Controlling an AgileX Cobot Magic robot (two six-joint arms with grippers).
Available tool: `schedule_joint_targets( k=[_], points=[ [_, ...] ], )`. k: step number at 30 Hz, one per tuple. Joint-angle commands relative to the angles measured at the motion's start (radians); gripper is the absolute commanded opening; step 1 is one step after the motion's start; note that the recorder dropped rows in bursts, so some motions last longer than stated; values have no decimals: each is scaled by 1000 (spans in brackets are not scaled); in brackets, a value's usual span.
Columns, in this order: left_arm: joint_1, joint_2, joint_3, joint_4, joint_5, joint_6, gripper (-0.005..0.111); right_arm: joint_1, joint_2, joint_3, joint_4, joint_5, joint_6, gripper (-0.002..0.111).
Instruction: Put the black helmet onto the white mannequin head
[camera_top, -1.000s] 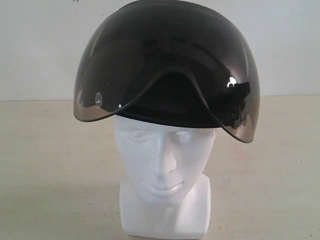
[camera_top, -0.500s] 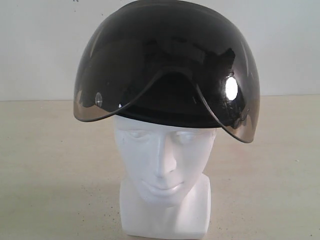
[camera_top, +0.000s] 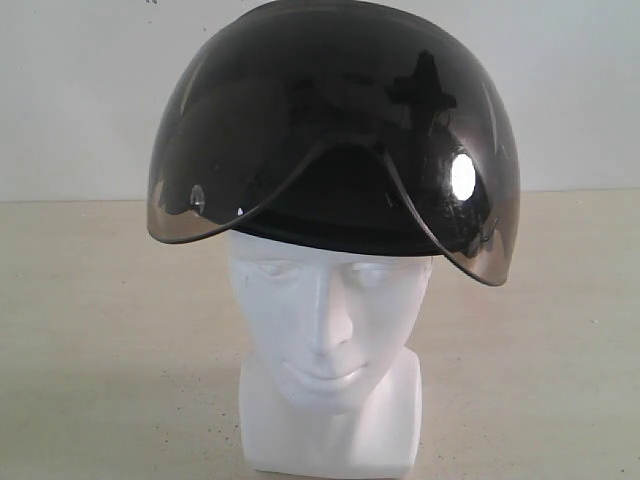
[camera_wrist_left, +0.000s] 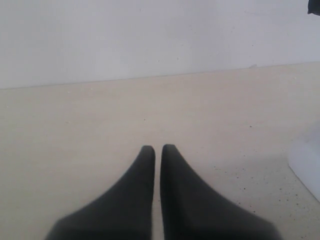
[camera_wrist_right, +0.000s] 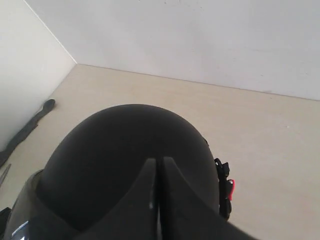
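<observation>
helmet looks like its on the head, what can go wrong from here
The black helmet sits down to the brow on the white mannequin head, but it might still slip off. The right gripper, shut, is clear of the shell; a careless move could knock it askew.

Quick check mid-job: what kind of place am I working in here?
Probably a bare test bench: plain white wall, beige tabletop, and the white mannequin head wearing the black helmet.
</observation>
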Motion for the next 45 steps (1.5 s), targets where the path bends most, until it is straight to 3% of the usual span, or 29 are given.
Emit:
schedule_joint_targets(
  k=[1, 7, 13, 18, 20, 22, 24, 26, 32, 40, 45],
  points=[
    [0, -4, -3, -8, -4, 2, 4, 0, -1, -5, 18, 30, -10, 0],
    [0, -4, -3, -3, -44, 2, 4, 0, -15, -5, 63, 30, -10, 0],
    [0, -4, -3, -3, -471, -5, 4, 0, -35, -5, 99, 30, -16, 0],
    [0, -4, -3, -7, -945, -39, 4, 2, -35, 25, 129, 20, -19, 0],
    [0, -4, -11, -63, -985, -203, 4, 2, -27, 30, 129, 18, -26, 0],
    [0, -4, -83, -213, -798, -314, 4, 0, -21, 30, 129, 12, -31, 0],
    [0, 35, -178, -292, -621, -213, 4, -2, -19, 30, 124, 0, -38, 0],
    [0, 106, -269, -294, -550, -140, 4, -6, -12, 30, 114, -2, -38, 0],
    [0, 456, -645, -443, -333, -141, 4, -76, 38, 30, 124, 3, -19, 0],
    [0, 932, -1312, -442, 317, -103, 4, -168, 105, 30, 149, 9, -54, 0],
    [16, 1205, -1641, -434, 716, -122, 4, -168, 147, 43, 151, 12, -93, 0]
  ],
)
